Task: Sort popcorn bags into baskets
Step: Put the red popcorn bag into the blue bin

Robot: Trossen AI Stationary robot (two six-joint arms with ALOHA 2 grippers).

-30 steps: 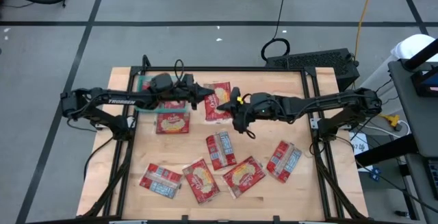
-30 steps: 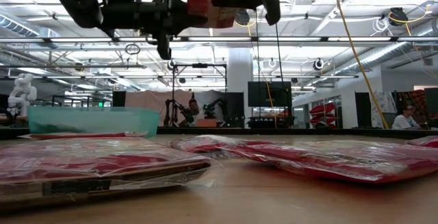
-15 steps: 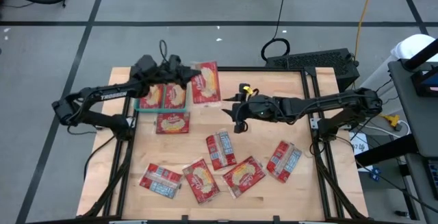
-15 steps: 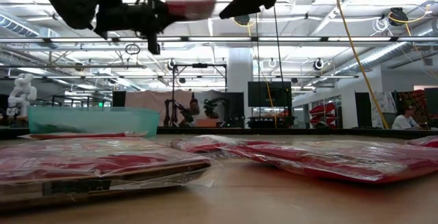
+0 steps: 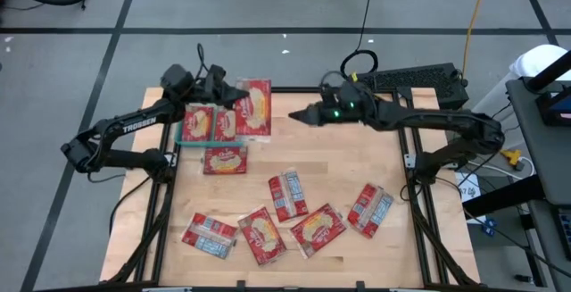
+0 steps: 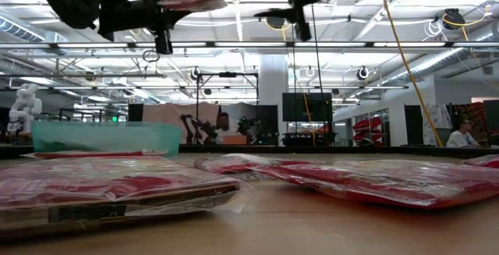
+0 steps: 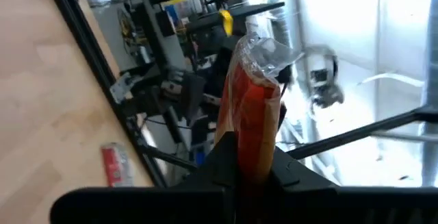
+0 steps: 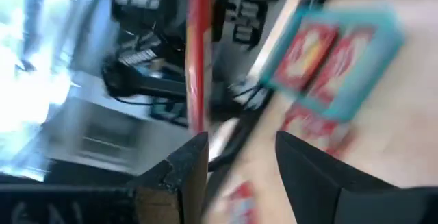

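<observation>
In the high view's upper left, the left tool (image 5: 230, 95) clamps one popcorn bag (image 5: 253, 110) by its edge, held above the desk (image 5: 339, 162) just right of the teal basket (image 5: 184, 129), which already holds two bags; gripping the edge lets the flat packet hang free for dropping in. The right tool (image 5: 299, 114), fingers spread and empty, hangs at upper centre, clear of the basket, while six more bags lie loose on the desk below.

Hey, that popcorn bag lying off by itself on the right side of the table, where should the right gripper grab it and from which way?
Judging by the high view, come straight down on the popcorn bag. It lies flat and tilted, clear of its neighbours, so I'd pinch across its narrower width near the middle, fingers turned to match the tilt. The right gripper is open and empty, so it looks free for this.
</observation>
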